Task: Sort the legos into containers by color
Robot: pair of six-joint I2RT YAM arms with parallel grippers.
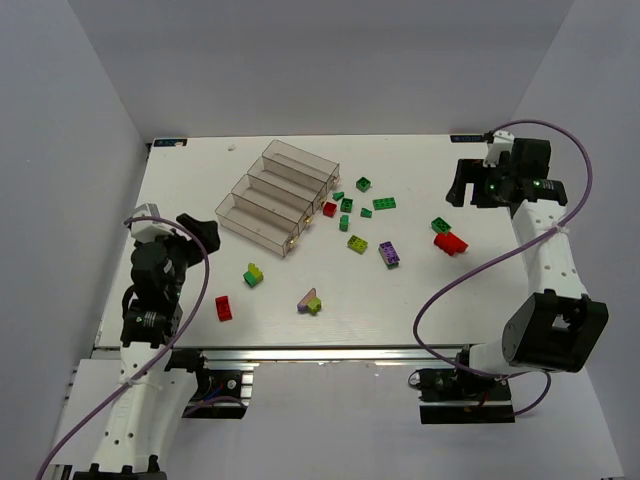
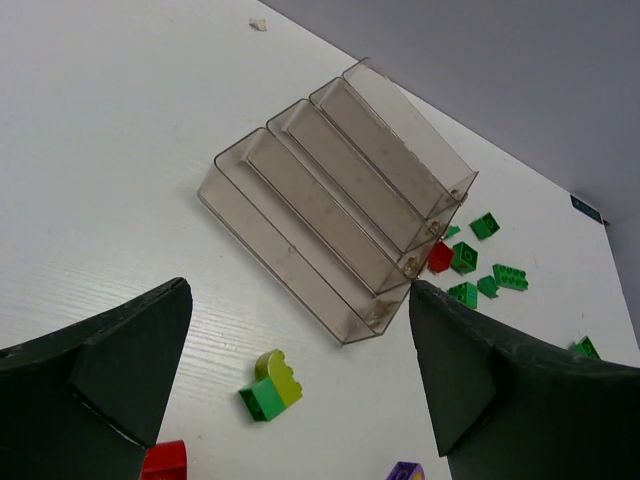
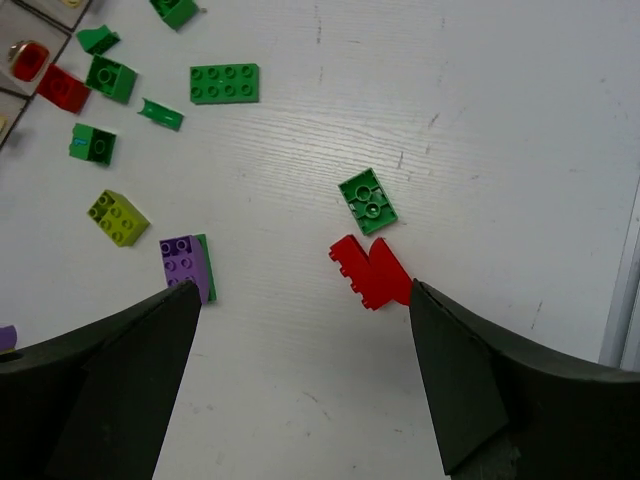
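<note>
The four joined smoky bins (image 1: 275, 195) stand at the back left and show no bricks inside; they also show in the left wrist view (image 2: 340, 190). Bricks lie scattered to their right and in front. My left gripper (image 1: 200, 230) is open and empty in front of the bins' left end, above a green-and-lime brick (image 2: 270, 385) and a red brick (image 1: 223, 307). My right gripper (image 1: 462, 185) is open and empty at the back right, above a red brick pair (image 3: 370, 272) and a green brick (image 3: 368, 200).
A purple-and-green brick (image 3: 185, 267), a lime brick (image 3: 118, 217) and a flat green plate (image 3: 224, 83) lie mid-table. Small green bricks and a red one (image 2: 440, 256) cluster at the bins' right end. A purple-and-lime piece (image 1: 310, 301) lies near the front edge.
</note>
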